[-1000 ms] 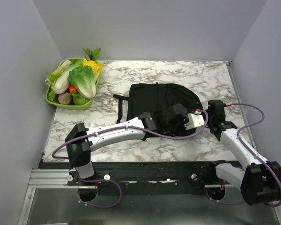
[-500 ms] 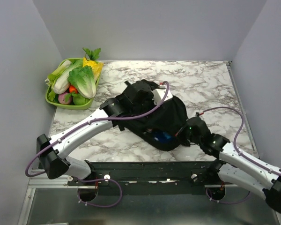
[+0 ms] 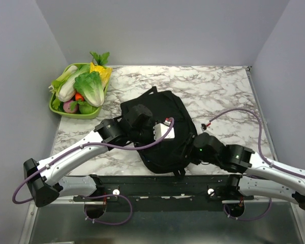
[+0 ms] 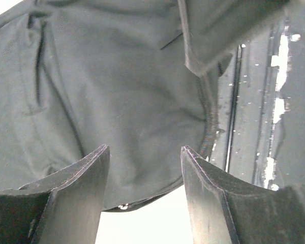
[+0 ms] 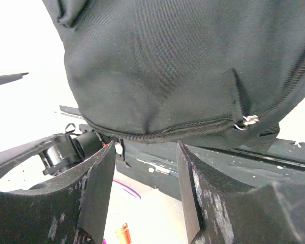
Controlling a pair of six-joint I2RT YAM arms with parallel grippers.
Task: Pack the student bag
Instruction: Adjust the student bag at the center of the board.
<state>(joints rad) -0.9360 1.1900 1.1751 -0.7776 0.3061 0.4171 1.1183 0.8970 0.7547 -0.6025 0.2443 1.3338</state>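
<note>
Black fabric fills the view beyond both pairs of jaws, yet neither has hold of it. Your left gripper point(image 4: 145, 151) stands well open with nothing between its fingers; your right gripper point(image 5: 146, 147) is parted likewise and empty, with the curved zipper point(image 5: 193, 128) just above its tips and the metal pull point(image 5: 249, 120) off to the right. The student bag point(image 3: 174, 108) lies slumped at the centre of the top view; its lower end seems to reach the near edge of the marble table point(image 3: 218, 86), and the tray of vegetables point(image 3: 66, 111) sits well apart at the upper left. You are, I judge, between grips. Take a deep bite on a seam or fold rather than flat cloth, which will likely slip; pin the bag with the left, then close the right squarely by the zipper; draw the bag further onto the table first, lest it slide off.
</note>
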